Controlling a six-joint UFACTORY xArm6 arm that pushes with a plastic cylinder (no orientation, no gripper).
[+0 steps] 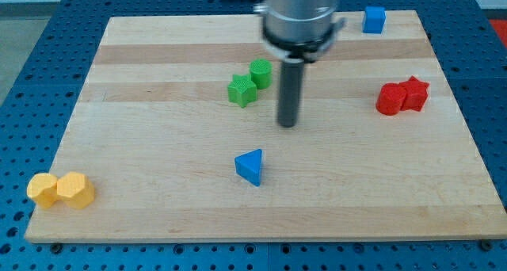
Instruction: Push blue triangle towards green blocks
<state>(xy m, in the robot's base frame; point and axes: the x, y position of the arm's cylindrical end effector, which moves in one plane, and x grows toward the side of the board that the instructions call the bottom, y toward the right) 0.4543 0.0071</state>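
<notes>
The blue triangle [250, 166] lies on the wooden board, below the middle. Two green blocks sit touching each other above it: a green star [242, 90] and a green cylinder [261, 72] to its upper right. My tip [287, 124] is at the end of the dark rod, to the upper right of the blue triangle and to the lower right of the green blocks. It touches neither.
A blue cube [374, 19] sits at the view's top right edge of the board. A red cylinder [389, 99] and red star [413, 93] sit together at the right. Two yellow blocks [61, 189] sit at the bottom left corner.
</notes>
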